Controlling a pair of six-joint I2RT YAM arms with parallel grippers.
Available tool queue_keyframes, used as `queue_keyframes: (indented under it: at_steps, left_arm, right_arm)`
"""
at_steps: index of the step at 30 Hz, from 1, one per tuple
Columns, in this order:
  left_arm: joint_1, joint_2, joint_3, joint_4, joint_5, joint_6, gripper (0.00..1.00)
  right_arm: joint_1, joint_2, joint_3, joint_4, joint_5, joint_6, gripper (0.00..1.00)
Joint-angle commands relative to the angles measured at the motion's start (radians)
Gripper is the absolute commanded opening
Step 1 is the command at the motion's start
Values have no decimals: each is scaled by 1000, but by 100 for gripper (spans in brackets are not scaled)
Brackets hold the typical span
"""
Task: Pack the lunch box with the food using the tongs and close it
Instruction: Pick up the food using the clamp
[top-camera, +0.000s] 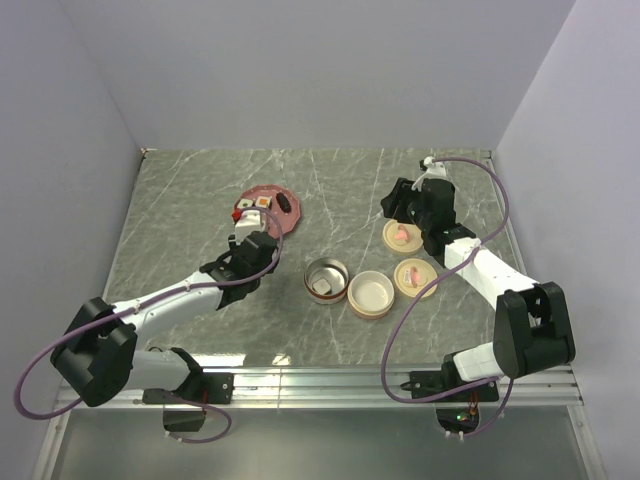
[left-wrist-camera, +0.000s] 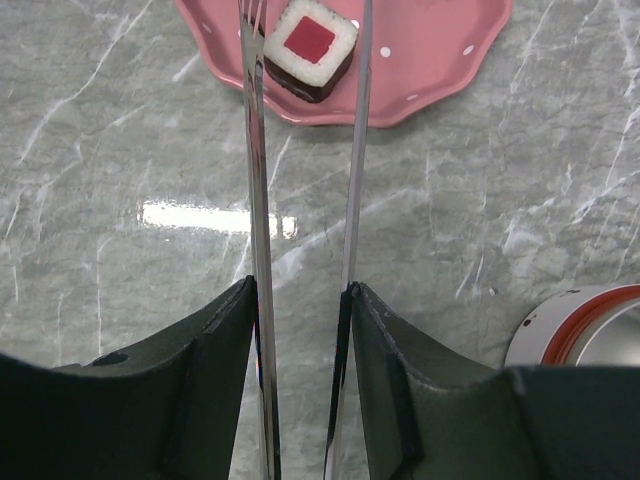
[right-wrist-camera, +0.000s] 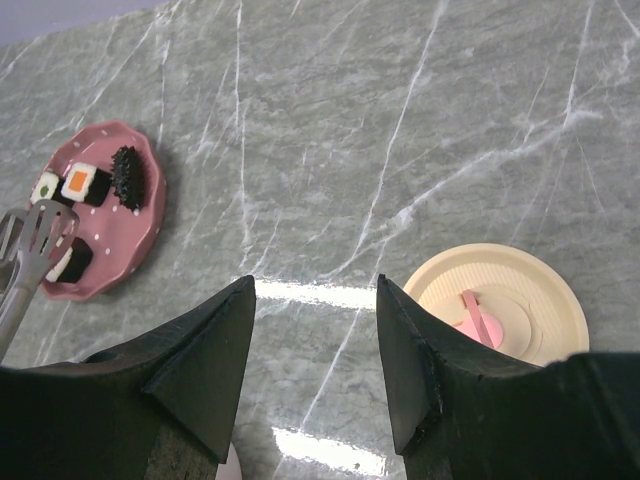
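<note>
My left gripper is shut on the tongs, whose two slim silver arms run forward to the pink dotted plate. The tong tips straddle a white food block with a red top; whether they touch it I cannot tell. From above, the plate also holds an orange-topped piece and a dark piece. The round lunch box stands open mid-table with a pale piece inside. My right gripper hangs open and empty over the table at the right.
A cream bowl-shaped tier sits against the lunch box's right side. Two cream lids with pink handles lie beside the right arm; one lid shows just right of the right fingers. Grey walls enclose the marble table.
</note>
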Motion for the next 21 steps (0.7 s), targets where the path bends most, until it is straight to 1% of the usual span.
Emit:
queue_keyframes:
  at_steps: [1,14,16,21]
  left_arm:
    - [4,-9,47,-4,12,-13,49]
    - [4,-76,41,-40,26,-30,48]
    - [4,-78,38,-41,38,-32,48]
    - [4,-70,43,-66,18,-44,48]
  right_arm:
    - [-9,-15,-3,47,-9,-7,59]
    - [-7,-18,-5,45,-11,-5,59]
    - [-9,-19,-6,45,-12,-4,59]
    - [-7,-27,-11,45,-14,-4,59]
